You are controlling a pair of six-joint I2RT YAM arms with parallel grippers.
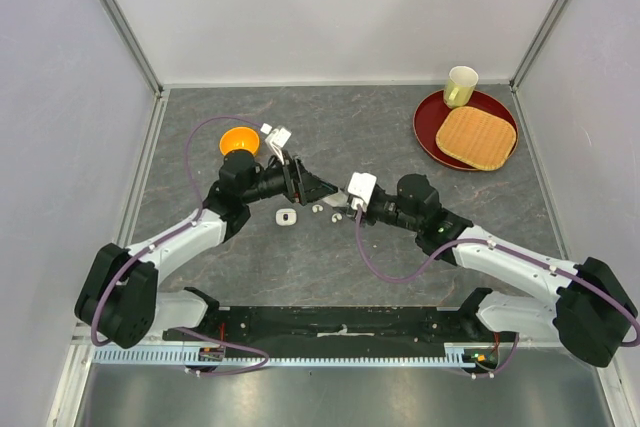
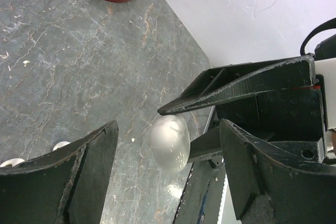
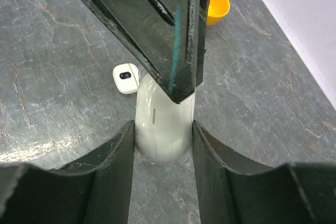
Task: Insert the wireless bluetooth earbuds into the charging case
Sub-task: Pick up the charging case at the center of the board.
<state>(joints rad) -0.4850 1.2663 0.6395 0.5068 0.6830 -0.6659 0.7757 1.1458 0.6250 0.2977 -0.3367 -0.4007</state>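
Right gripper (image 3: 163, 124): clamped on a white charging case (image 3: 160, 109), mid-surface (image 1: 400, 147).
Left gripper (image 2: 168, 124): jaws apart, just above that case.
Two earbuds (image 1: 317, 209): loose on the surface, between the gripped case and a second case (image 1: 286, 216).

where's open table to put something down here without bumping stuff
Bare: the far stretch of table between the orange bowl and the red plate. Crowded: the middle, where the arms meet around a held white case, a loose case and earbuds.
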